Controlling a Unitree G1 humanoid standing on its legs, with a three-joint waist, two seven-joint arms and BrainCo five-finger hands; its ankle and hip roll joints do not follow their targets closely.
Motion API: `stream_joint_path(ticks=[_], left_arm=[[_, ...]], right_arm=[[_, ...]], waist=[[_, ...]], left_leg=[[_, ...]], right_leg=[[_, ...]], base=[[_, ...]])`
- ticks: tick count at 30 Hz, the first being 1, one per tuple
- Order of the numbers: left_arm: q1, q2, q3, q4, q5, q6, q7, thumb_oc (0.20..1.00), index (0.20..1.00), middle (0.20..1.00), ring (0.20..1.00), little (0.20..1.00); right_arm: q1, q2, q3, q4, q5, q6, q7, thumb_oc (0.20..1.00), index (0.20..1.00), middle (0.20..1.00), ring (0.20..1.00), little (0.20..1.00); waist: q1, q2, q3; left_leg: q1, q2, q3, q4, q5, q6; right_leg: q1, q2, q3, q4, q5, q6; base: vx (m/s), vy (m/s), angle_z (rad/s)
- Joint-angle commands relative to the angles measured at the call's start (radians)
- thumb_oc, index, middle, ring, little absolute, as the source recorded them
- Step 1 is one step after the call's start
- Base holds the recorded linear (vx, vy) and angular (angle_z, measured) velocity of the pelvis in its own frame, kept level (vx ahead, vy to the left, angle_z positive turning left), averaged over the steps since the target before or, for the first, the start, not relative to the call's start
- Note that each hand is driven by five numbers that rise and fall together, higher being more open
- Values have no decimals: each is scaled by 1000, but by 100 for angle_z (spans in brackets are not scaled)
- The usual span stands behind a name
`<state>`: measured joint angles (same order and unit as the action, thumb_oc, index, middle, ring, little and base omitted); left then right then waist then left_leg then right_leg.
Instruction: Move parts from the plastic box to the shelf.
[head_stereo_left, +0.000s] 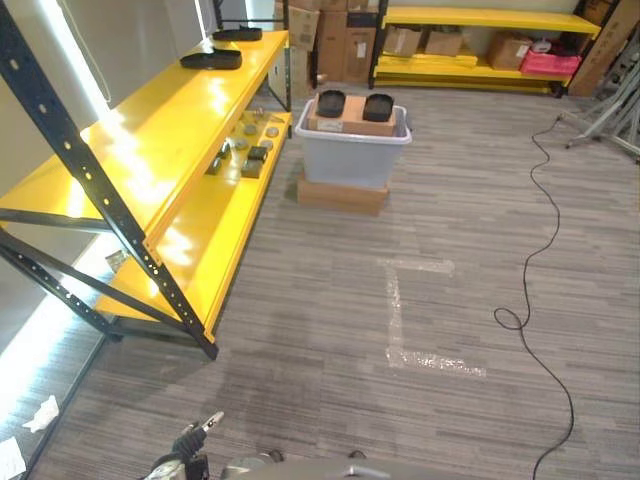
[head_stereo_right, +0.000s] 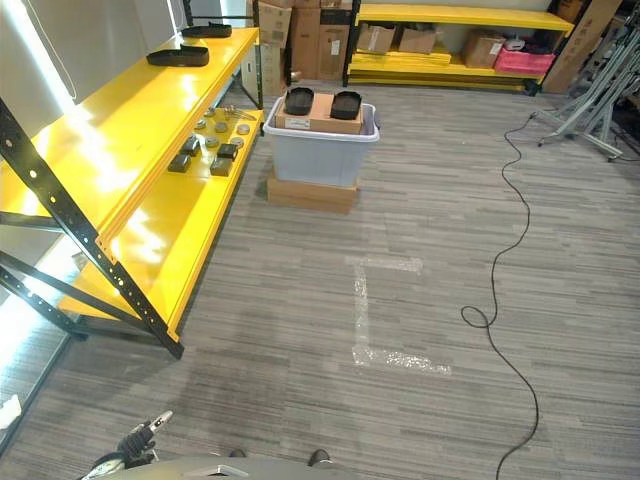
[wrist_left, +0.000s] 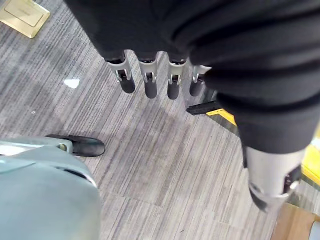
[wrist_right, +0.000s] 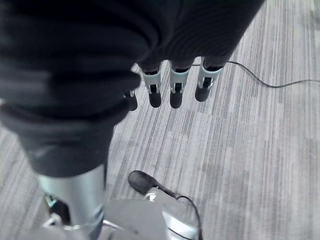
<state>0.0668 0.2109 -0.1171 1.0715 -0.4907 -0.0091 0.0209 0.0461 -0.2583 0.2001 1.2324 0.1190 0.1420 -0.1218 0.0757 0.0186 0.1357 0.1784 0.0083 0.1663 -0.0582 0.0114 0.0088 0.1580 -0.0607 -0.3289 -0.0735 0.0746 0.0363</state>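
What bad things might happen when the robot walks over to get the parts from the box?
1. The plastic box sits up on a flat cardboard box, so a hard push might slide it off.
2. The two black parts lie on a cardboard piece on top of the box; a clumsy grab could knock them to the floor.
3. The yellow shelf's black leg sticks out toward the walking path and could catch the left robot hand.
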Motion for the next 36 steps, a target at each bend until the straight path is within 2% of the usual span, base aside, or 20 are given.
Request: stream_joint_path(ticks=[1, 3, 5, 6, 7, 8, 9, 10, 11, 12, 13, 17, 23, 26, 34, 36], left_arm=[[-108, -20, 14, -46, -68, -38, 35, 1000, 1000, 1000, 1000, 1000], [-112, -5, 14, -173, -121, -38, 41, 1000, 1000, 1000, 1000, 1000], [-102, 23, 13, -373, -139, -5, 74, 1000, 1000, 1000, 1000, 1000], [-100, 49, 13, -483, -141, 13, 93, 1000, 1000, 1000, 1000, 1000], [-101, 68, 14, -568, -130, 2, 113, 1000, 1000, 1000, 1000, 1000], [-101, 93, 25, -684, -115, -9, 115, 1000, 1000, 1000, 1000, 1000], [-101, 93, 25, -684, -115, -9, 115, 1000, 1000, 1000, 1000, 1000], [-105, 109, 36, -777, -121, -15, 133, 1000, 1000, 1000, 1000, 1000], [-109, 136, 51, -880, -98, -35, 147, 1000, 1000, 1000, 1000, 1000], [-110, 140, 52, -892, -101, -36, 150, 1000, 1000, 1000, 1000, 1000], [-121, 162, 68, -981, -64, -62, 154, 1000, 1000, 1000, 1000, 1000], [-137, 186, 90, -1103, -54, -57, 162, 1000, 1000, 1000, 1000, 1000], [-120, 196, 118, -1277, -75, 7, 179, 1000, 1000, 1000, 1000, 1000], [-93, 198, 132, -1315, -82, 30, 184, 1000, 1000, 1000, 1000, 1000], [-64, 213, 143, -1356, -118, 44, 170, 1000, 1000, 1000, 1000, 1000], [-66, 217, 141, -1363, -132, 58, 166, 1000, 1000, 1000, 1000, 1000]], right_arm=[[-72, -10, -18, -30, 210, -111, -53, 1000, 1000, 1000, 1000, 1000], [-71, -30, -41, -193, 315, -148, -96, 1000, 1000, 1000, 1000, 1000], [-52, -53, -51, -484, 364, -91, -191, 1000, 1000, 1000, 1000, 1000], [-39, -66, -62, -620, 373, -82, -214, 1000, 1000, 1000, 1000, 1000], [-28, -70, -75, -735, 380, -84, -234, 1000, 1000, 1000, 1000, 1000], [-17, -81, -95, -885, 374, -105, -246, 1000, 1000, 1000, 1000, 1000], [-16, -81, -95, -886, 374, -105, -246, 1000, 1000, 1000, 1000, 1000], [-14, -91, -111, -996, 385, -112, -248, 1000, 1000, 1000, 1000, 1000], [-21, -107, -131, -1107, 370, -157, -250, 1000, 1000, 1000, 1000, 1000], [-22, -109, -134, -1120, 370, -161, -250, 1000, 1000, 1000, 1000, 1000], [-38, -121, -153, -1201, 353, -205, -245, 1000, 1000, 1000, 1000, 1000], [-61, -144, -191, -1327, 319, -224, -236, 1000, 1000, 1000, 1000, 1000], [-61, -147, -204, -1491, 341, -155, -225, 1000, 1000, 1000, 1000, 1000], [-35, -138, -201, -1511, 358, -131, -219, 1000, 1000, 1000, 1000, 1000], [-16, -146, -196, -1527, 350, -154, -243, 1000, 1000, 1000, 1000, 1000], [-25, -151, -188, -1530, 345, -142, -253, 1000, 1000, 1000, 1000, 1000]], waist=[[9, -16, 16], [2, -19, 14], [-12, -23, 16], [-22, -24, 17], [-32, -24, 18], [-44, -25, 20], [-44, -25, 20], [-52, -24, 21], [-59, -22, 20], [-60, -21, 20], [-61, -18, 21], [-61, -14, 19], [-53, -11, 6], [-50, -12, 3], [-38, -11, 9], [-33, -10, 9]], left_leg=[[7, -8, 50, 14, -82, -4], [9, -4, 55, 12, -80, -3], [8, 1, 63, 15, -78, -3], [8, 3, 68, 15, -75, -2], [8, 5, 73, 14, -74, -1], [9, 6, 79, 15, -72, 1], [9, 6, 79, 15, -72, 1], [10, 7, 85, 14, -71, 2], [14, 8, 92, 12, -71, 2], [14, 8, 93, 12, -71, 2], [15, 8, 98, 11, -70, 1], [14, 7, 100, 7, -71, 0], [4, -3, 92, 1, -71, -3], [0, -8, 93, 1, -73, -2], [-12, -16, 87, 9, -74, 4], [-14, -20, 82, 10, -75, 7]], right_leg=[[46, -47, 11, -8, -55, 89], [42, -46, 17, -8, -52, 88], [35, -46, 23, -3, -49, 87], [31, -46, 26, 0, -49, 86], [27, -46, 30, 4, -49, 86], [23, -46, 33, 7, -50, 87], [23, -46, 34, 8, -50, 87], [22, -45, 36, 8, -52, 87], [21, -45, 39, 9, -55, 89], [20, -45, 40, 10, -55, 89], [20, -44, 40, 10, -57, 90], [19, -44, 41, 6, -58, 93], [9, -50, 43, 1, -54, 103], [3, -54, 43, 4, -54, 106], [-8, -66, 37, 24, -58, 116], [-12, -70, 35, 30, -57, 120]], base=[[0, 0, 0], [-8, -9, -6], [-34, -10, -13], [-42, 3, -11], [-49, 21, -13], [-35, 20, -14], [-26, 25, -16], [-8, 34, -12], [-8, 38, -11], [2, 46, -17], [-1, 25, -17], [5, 25, -13], [9, 20, -8], [4, 22, -2], [7, 36, -3], [24, 52, 0]])
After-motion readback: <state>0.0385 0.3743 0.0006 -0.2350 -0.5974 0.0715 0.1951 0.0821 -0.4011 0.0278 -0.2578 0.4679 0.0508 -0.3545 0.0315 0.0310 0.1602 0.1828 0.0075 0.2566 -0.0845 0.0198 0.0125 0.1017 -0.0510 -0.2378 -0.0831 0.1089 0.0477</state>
